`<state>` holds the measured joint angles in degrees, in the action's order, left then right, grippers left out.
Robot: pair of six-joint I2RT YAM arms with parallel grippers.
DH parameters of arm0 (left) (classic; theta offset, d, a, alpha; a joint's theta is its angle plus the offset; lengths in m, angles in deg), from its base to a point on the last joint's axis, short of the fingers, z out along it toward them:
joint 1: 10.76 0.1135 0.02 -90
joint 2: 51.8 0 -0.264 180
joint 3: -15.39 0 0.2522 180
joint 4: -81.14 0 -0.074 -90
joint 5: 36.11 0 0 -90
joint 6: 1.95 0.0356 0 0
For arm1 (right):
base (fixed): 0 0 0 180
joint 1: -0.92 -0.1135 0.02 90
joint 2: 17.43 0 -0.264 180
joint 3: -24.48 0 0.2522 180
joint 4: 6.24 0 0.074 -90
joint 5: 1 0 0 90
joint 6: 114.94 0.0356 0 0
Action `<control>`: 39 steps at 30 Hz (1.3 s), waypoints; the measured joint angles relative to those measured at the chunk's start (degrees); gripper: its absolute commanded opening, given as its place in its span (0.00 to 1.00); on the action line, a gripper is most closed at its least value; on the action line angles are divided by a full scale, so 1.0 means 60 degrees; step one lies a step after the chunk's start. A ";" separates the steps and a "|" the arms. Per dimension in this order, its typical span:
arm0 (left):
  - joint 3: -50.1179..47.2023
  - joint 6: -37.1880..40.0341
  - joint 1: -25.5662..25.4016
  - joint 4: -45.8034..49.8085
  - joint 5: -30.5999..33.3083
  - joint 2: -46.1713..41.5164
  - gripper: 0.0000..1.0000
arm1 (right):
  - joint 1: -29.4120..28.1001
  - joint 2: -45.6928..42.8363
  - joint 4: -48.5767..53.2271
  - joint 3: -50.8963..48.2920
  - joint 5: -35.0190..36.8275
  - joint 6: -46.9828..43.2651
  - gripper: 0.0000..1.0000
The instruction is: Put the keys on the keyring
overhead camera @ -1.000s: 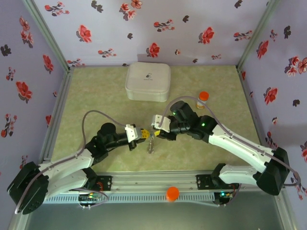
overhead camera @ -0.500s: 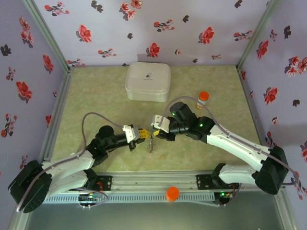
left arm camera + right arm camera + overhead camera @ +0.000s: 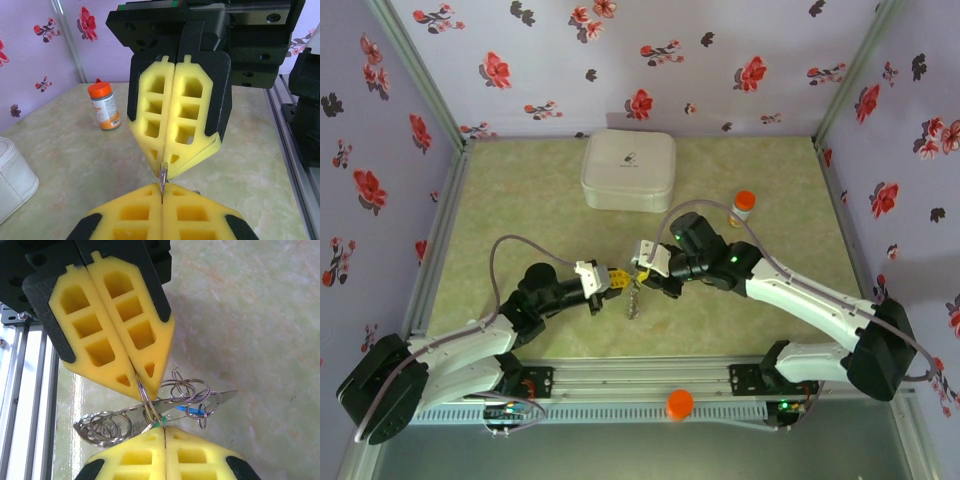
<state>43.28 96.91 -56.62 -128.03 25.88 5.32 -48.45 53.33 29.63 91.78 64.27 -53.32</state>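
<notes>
Left hand (image 3: 162,186) and right hand (image 3: 164,429) both clamped on the keyring (image 3: 145,397). I'd guess light, springy, slippery wire, so pinch it flat.

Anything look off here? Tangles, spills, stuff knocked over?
Only the hardware: the keyring, pinched between the shut left gripper and right gripper, trails a tangled bunch of small silver rings, with a key blade sticking out sideways. The orange-capped bottle stands upright and the white case lies flat; nothing spilled.

The bench (image 3: 520,200) lies open left of centre. A white case (image 3: 627,170) blocks the far middle, and an orange-capped bottle (image 3: 743,207) stands near the right gripper's (image 3: 641,273) far side.
</notes>
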 measured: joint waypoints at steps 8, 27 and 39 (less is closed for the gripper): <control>-0.0011 0.0000 0.0000 0.0004 0.0025 0.0000 0.00 | 0.0033 0.0106 -0.0018 0.0000 -0.0178 0.0084 0.04; -0.0011 -0.0211 0.0000 -0.0812 -0.0011 0.0433 0.00 | 0.0233 -0.0528 -0.0390 -0.0455 -0.0058 0.0339 0.23; -0.0011 -0.0222 0.0000 -0.1005 -0.0011 0.0433 0.00 | 0.0233 -0.0674 -0.0554 -0.1009 0.0197 0.0419 0.28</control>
<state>43.22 95.58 -56.62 -134.07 25.81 7.92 -47.05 49.28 26.31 85.72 65.45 -50.80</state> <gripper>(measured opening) 0.060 0.270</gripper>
